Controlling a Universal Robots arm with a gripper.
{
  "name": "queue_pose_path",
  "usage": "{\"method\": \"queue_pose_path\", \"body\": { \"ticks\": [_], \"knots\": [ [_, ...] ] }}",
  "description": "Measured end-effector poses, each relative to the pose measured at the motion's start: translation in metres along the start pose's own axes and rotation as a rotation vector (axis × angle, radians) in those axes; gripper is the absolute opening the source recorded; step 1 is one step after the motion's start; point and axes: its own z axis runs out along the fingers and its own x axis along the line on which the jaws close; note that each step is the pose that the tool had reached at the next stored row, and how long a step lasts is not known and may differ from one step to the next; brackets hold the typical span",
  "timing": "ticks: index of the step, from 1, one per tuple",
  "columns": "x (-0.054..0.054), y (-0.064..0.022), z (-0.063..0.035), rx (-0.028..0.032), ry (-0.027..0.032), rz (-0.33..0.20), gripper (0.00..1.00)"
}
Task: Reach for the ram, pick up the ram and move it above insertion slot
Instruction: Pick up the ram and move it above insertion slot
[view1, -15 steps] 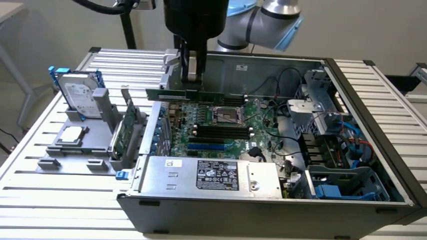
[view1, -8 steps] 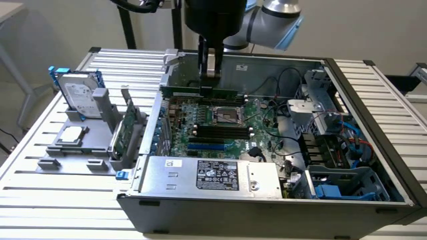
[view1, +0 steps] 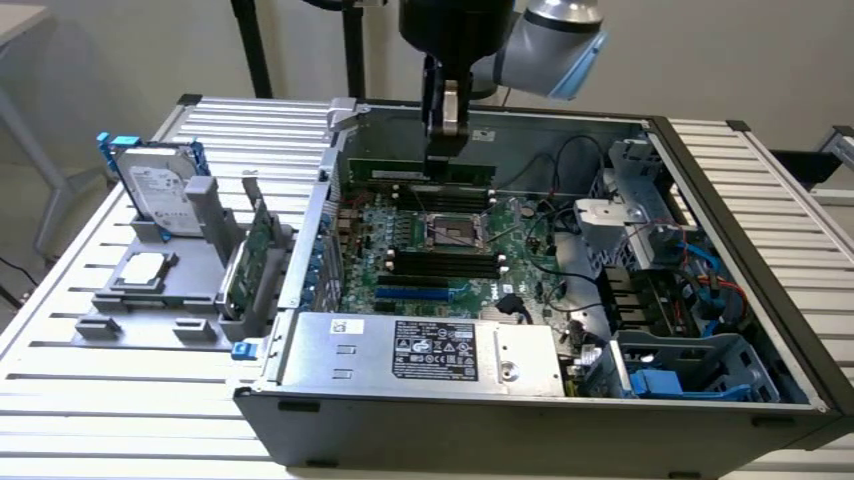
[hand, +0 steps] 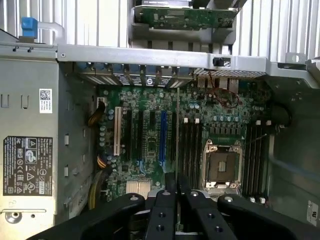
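Slatted aluminium table (view1: 80, 330) carries an open desktop computer case (view1: 534, 400) and, on the exterior view's left, a grey fixture block (view1: 147, 300). That fixture holds one hard drive (view1: 160, 190) standing upright, one processor chip (view1: 144, 270) lying flat, and one green expansion card (view1: 247, 265) on edge.

Above the motherboard (view1: 441, 250) the arm's claw (view1: 445, 150) hangs with its fingers pressed together on the ram (view1: 434, 172), a thin green stick held level over the far side of the board, just beyond the CPU socket (view1: 454, 232). In the wrist view the claw (hand: 177, 200) looks straight down, and the ram shows as a thin edge (hand: 177, 140) running out from between the black fingers (hand: 162, 210), lying between the blue expansion slot (hand: 162, 137) and the dark memory slots (hand: 189, 150).

Counting slots: four dark memory slots on each side of the socket in the exterior view, and one power supply (view1: 427, 350) at the near edge.

Risks, as I judge them: the stick could tilt or slip in so narrow a pinch, and a small offset would leave it above the socket or the wrong slot. Loose cables (view1: 561, 220) nearby could snag it.
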Motion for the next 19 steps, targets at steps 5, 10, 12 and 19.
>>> {"method": "queue_pose_path", "body": {
  "ticks": [5,10,12,19],
  "knots": [
    [-0.017,-0.0108,0.0014,0.0066,0.0092,0.0,0.13],
    [-0.034,-0.0178,0.0031,0.0096,0.0142,0.0,0.13],
    [-0.04,-0.0191,0.0037,0.0101,0.015,0.0,0.13],
    [-0.056,-0.0209,0.0058,0.0113,0.0155,0.007,0.13]
  ]
}}
